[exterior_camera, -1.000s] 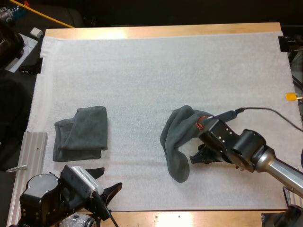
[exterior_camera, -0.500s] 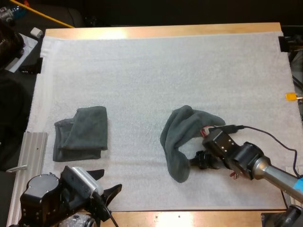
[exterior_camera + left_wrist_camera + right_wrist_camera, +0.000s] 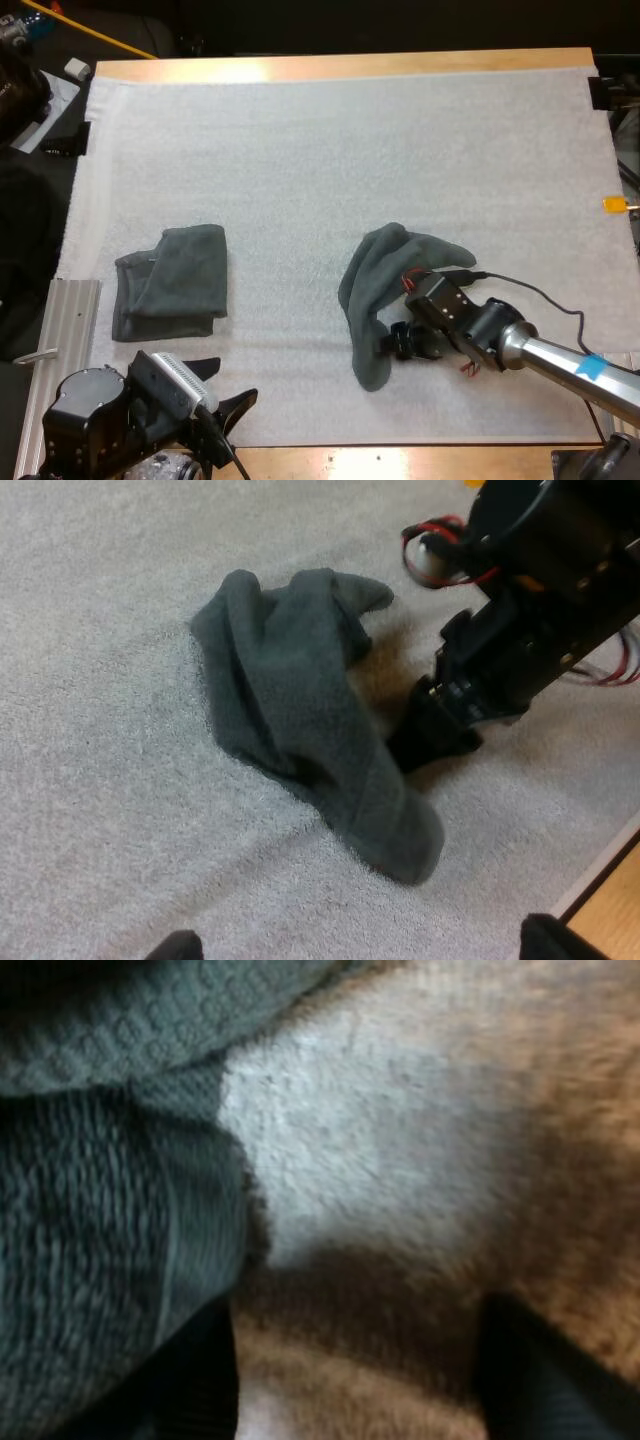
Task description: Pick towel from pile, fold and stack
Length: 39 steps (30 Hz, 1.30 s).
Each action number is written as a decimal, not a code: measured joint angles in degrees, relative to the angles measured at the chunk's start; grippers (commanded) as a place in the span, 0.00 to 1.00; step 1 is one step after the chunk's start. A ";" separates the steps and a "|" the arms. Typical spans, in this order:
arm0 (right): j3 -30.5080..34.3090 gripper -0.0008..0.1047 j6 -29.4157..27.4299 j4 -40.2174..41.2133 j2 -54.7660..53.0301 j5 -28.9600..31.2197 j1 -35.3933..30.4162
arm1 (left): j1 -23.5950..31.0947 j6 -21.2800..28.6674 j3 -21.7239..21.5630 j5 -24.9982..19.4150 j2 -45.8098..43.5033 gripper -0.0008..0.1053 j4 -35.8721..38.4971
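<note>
At the near right of the white mat (image 3: 330,150), the crumpled towel (image 3: 372,300) lies in a loose heap, with one long lobe trailing toward the near edge of the mat. The right arm (image 3: 560,360) comes in low from the right, and the right jaws are down at mat level against the right flank of that lobe.

Right wrist view: the two dark fingers (image 3: 530,1380) stand apart with bare mat between them. The crumpled towel (image 3: 100,1240) lies at one finger, and the other is clear of it. The right jaws are parted and grip nothing.

Left wrist view: the crumpled towel (image 3: 290,700) is seen from across the mat, with the other arm's black tip pressed against its folded side. The left arm's own fingertips (image 3: 552,938) are set wide apart over bare mat and clear of the cloth. The left jaws are parted and hold nothing.

High view: the left arm's fingers (image 3: 238,402) sit at the mat's near left edge, well apart from the crumpled towel. The folded towel (image 3: 172,283) lies flat on the left part of the mat, just beyond the left jaws and not touched by them. A ribbed metal plate (image 3: 65,330) lies beside the mat's left edge. The wooden table (image 3: 330,68) shows as a strip along the far side.
</note>
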 measured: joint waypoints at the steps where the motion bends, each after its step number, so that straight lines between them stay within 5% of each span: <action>1: 0.00 0.50 0.57 -1.10 1.03 -0.66 0.00 | 0.00 0.00 0.00 0.00 0.00 0.58 0.00; 6: -0.47 0.41 2.45 -4.58 3.01 -3.08 0.00 | 0.00 0.00 0.00 0.00 0.00 0.59 0.21; 8: -0.71 0.29 3.49 -5.93 3.94 -4.56 0.00 | 0.00 -0.17 0.00 0.00 0.00 0.59 0.29; 11: -0.78 0.35 4.75 -7.27 4.94 -5.88 -0.11 | 0.00 -0.34 0.00 0.00 0.00 0.59 0.29; 20: -2.81 0.01 4.82 -8.61 5.06 -5.41 0.01 | 0.00 -0.34 0.00 0.00 0.00 0.59 0.37; 32: -11.30 0.03 4.31 -7.60 -1.11 -5.73 0.56 | 0.00 -0.34 0.00 0.00 0.00 0.59 0.37; 35: -12.54 0.12 4.14 -6.55 -1.28 -5.97 0.67 | 0.00 -0.34 0.00 0.00 0.00 0.59 0.37; 39: -12.76 0.39 4.15 -5.41 -1.05 -6.22 0.67 | -0.12 -0.34 0.00 0.00 0.00 0.58 0.37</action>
